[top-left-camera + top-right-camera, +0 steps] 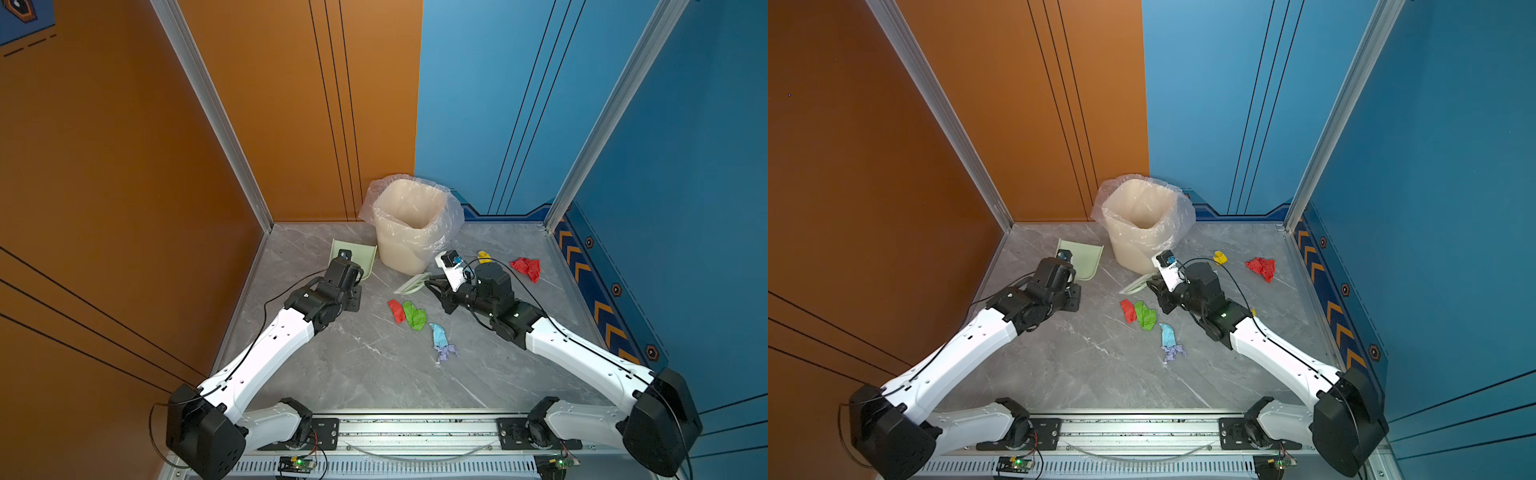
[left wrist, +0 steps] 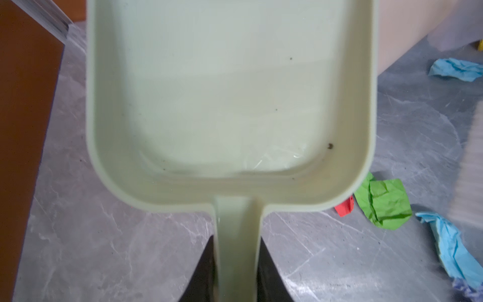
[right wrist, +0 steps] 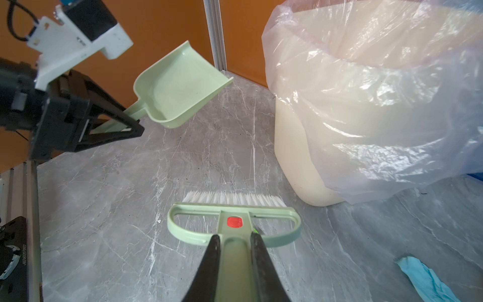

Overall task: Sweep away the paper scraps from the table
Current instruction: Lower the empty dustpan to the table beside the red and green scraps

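Observation:
In both top views paper scraps lie on the grey table (image 1: 365,374): red (image 1: 396,310), green (image 1: 414,315), light blue (image 1: 437,334) and lilac (image 1: 446,352) mid-table, yellow (image 1: 483,257) and a bigger red wad (image 1: 526,268) at the far right. My left gripper (image 2: 236,238) is shut on the handle of the pale green dustpan (image 2: 230,91), which is held tilted above the table with no scraps in it. My right gripper (image 3: 235,239) is shut on the handle of the green brush (image 3: 232,217). Its white bristles are above the table beside the bin.
The cream bin (image 1: 409,224) with its clear liner stands at the back middle, right of the dustpan (image 1: 357,253) and behind the brush (image 1: 413,284). Another light blue wad (image 3: 423,279) lies near the bin. Aluminium rails and the orange and blue walls close in the table.

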